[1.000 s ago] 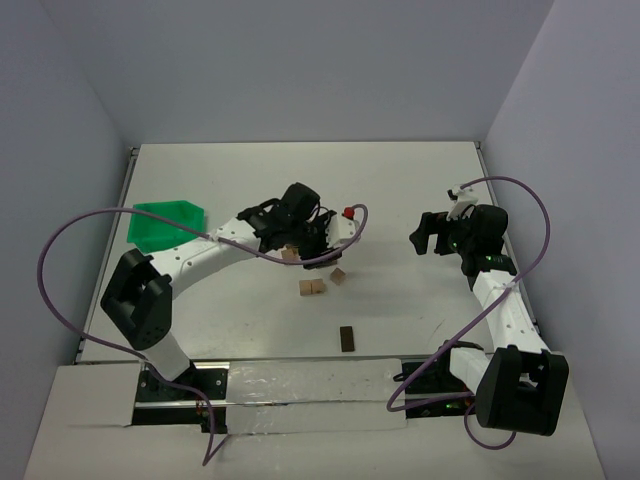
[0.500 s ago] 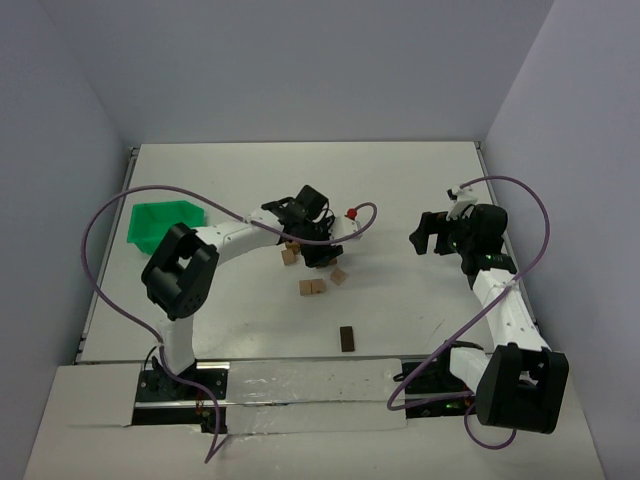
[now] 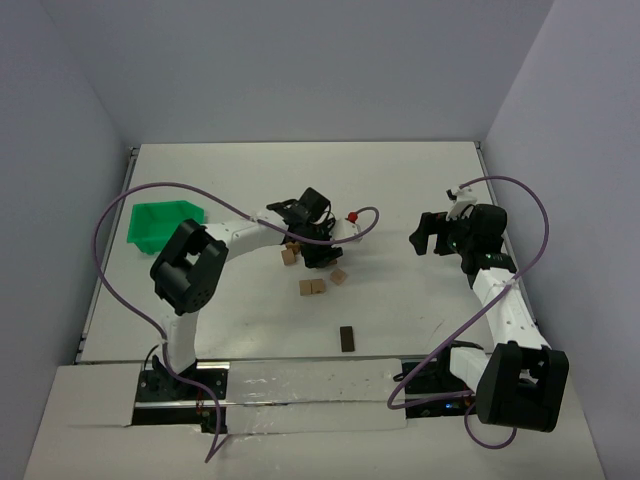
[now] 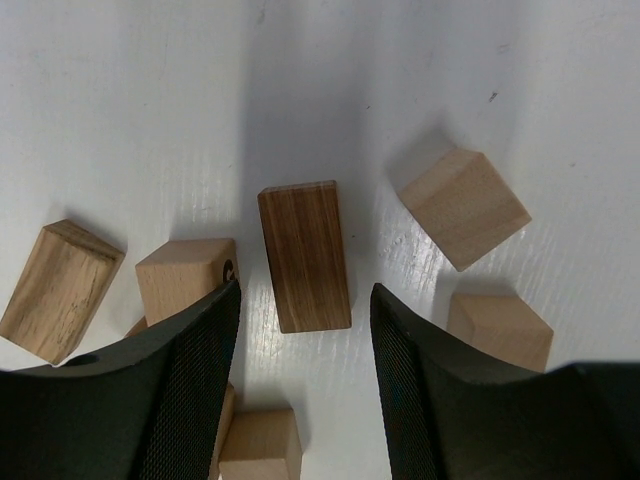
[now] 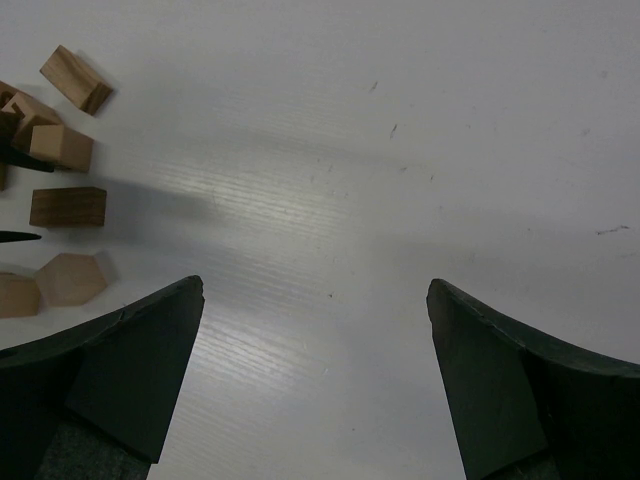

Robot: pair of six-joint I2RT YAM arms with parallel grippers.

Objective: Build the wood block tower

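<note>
Several light-tan wood blocks lie loose mid-table (image 3: 311,288); no upright tower shows in any view. My left gripper (image 3: 318,250) hangs open and empty low over the cluster. In the left wrist view the left gripper (image 4: 305,400) frames a darker brown block (image 4: 305,255) lying just ahead of the fingertips, with tan blocks at the right (image 4: 465,207), at the left (image 4: 185,278) and between the fingers (image 4: 260,445). My right gripper (image 3: 430,235) is open and empty over bare table at the right; in its wrist view (image 5: 315,380) the blocks (image 5: 68,206) lie far left.
A green plastic bin (image 3: 160,222) stands at the left. A dark brown block (image 3: 347,338) lies alone near the front edge. The left arm's purple cable loops above the bin (image 3: 130,195). Grey walls close in the table on three sides.
The left arm's elbow has risen and swung right while its gripper shifted slightly right and lower over the blocks. The right arm has not moved.
</note>
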